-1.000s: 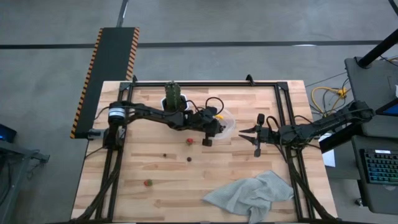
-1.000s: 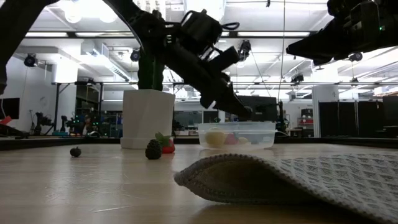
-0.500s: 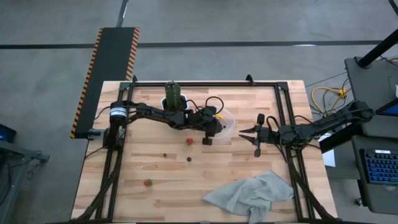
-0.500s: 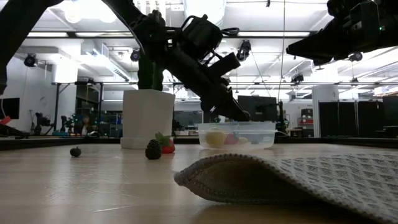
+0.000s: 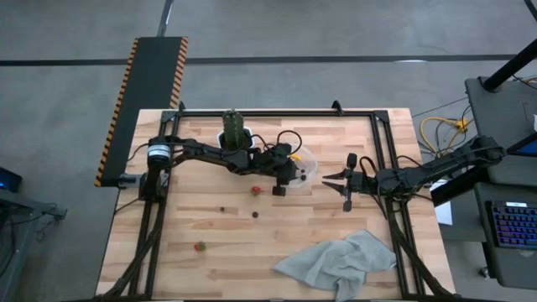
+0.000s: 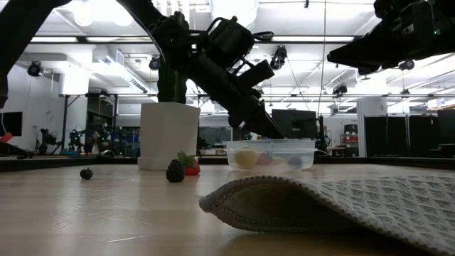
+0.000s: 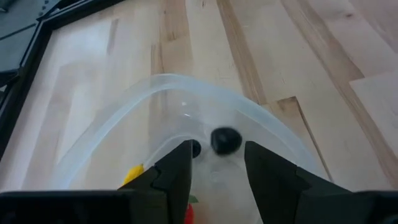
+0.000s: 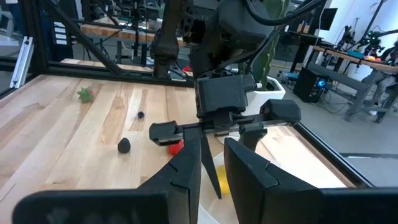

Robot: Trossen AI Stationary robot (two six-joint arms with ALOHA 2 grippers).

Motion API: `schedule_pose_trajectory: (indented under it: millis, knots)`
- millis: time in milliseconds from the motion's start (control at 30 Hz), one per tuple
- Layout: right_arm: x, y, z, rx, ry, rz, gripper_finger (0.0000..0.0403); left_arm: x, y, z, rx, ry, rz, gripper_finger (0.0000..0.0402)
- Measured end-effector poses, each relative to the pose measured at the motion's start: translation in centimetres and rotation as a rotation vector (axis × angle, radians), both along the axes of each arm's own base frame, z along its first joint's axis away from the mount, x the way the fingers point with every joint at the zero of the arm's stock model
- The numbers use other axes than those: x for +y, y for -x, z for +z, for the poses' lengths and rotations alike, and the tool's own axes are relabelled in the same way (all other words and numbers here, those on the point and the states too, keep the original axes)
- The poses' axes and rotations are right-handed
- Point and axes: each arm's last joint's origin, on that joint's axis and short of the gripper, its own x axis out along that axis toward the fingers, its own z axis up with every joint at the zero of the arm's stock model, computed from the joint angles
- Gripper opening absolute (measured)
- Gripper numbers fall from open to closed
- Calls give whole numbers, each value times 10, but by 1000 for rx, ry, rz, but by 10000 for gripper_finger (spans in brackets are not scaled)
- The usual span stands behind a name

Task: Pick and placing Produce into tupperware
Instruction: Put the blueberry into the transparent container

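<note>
Tupperware [image 5: 307,165] sits mid-counter right of the pot [image 5: 234,134], already holding a dark berry [image 7: 226,140] and yellow pieces. Left hand [image 7: 214,163] hovers over its rim, fingers parted and empty — likely just past a drop. Right hand [image 5: 345,186] waits rightward, narrowly open. Strawberry [image 5: 256,190] and berries lie loose nearby.

My high camera looks straight down on the tupperware [image 5: 307,165]. My low one faces it level, from behind the cloth [image 6: 334,203]. Both wrist cameras sit close, sharing that container.
</note>
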Motion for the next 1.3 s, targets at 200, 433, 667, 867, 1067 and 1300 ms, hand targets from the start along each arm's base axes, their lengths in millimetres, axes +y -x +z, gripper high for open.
schedule_pose_trajectory:
  millis: [200,433,667,867,1067,1300]
  knots:
    - [0,0,0,0,0,0,63,-19,12,30,6,11,-20,134]
    - [0,0,0,3,1,-1,63,-57,53,82,90,38,30,134]
    - [0,0,-1,8,2,-1,63,-101,111,101,288,64,143,134]
    - [0,0,0,4,1,-1,63,-118,138,89,343,143,233,134]
    - [0,0,0,-1,0,-1,63,-118,156,64,399,192,304,134]
    - [0,0,0,-1,0,-1,63,-117,180,29,522,253,359,135]
